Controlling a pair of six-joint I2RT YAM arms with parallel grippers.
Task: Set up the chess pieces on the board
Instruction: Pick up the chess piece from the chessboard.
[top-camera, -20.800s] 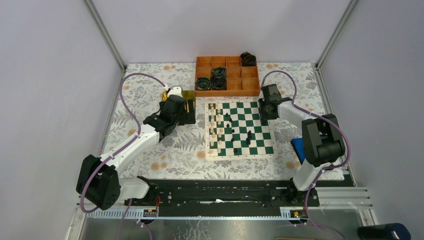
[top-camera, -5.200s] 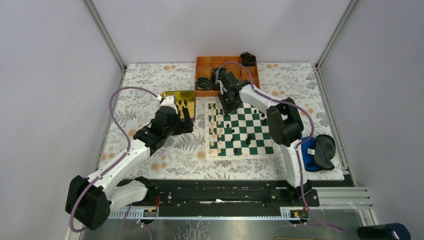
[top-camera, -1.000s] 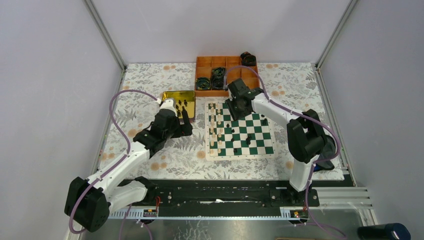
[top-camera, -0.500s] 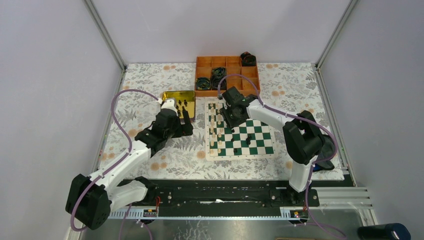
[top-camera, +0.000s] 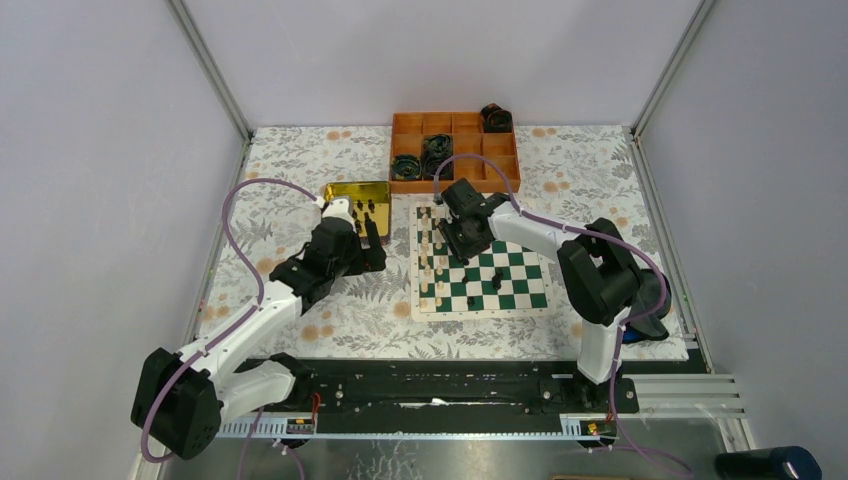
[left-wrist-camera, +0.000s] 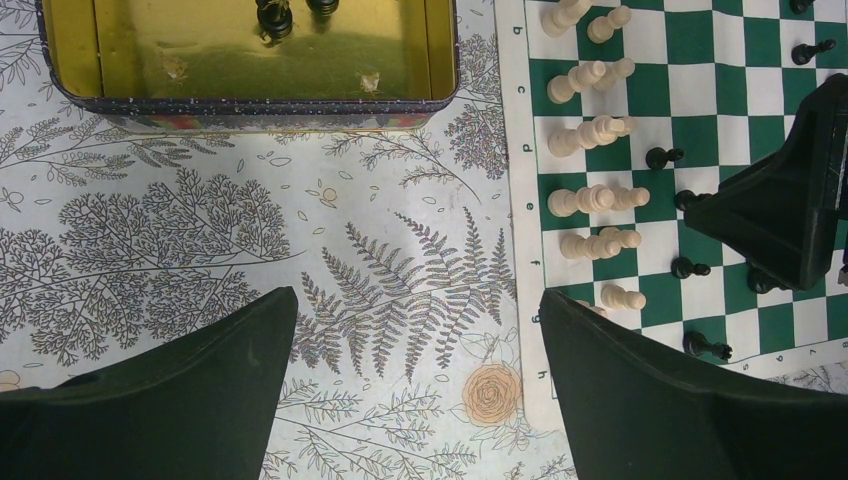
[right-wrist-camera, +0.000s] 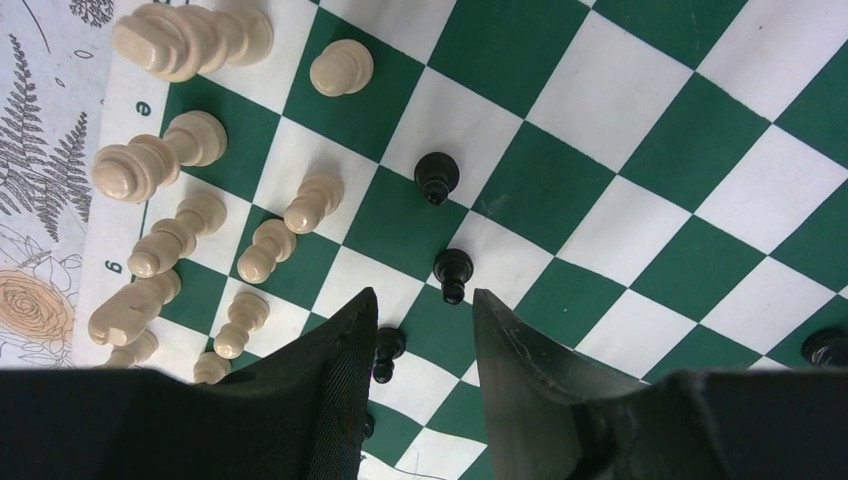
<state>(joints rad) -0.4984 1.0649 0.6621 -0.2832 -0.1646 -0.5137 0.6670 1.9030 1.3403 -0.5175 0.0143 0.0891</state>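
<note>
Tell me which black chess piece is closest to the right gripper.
The small black chess piece against one finger's inner edge; another at that edge is partly hidden by the finger.

One board, one orange tray and one yellow tin are seen. At least seven black pieces are counted on the board, and at least two more in the tin. The cream pieces are too crowded to be counted. At least three cable rolls are made out.

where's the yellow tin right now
In the top view the yellow tin sits just left of the far corner of the board, directly beyond the left tool.
</note>
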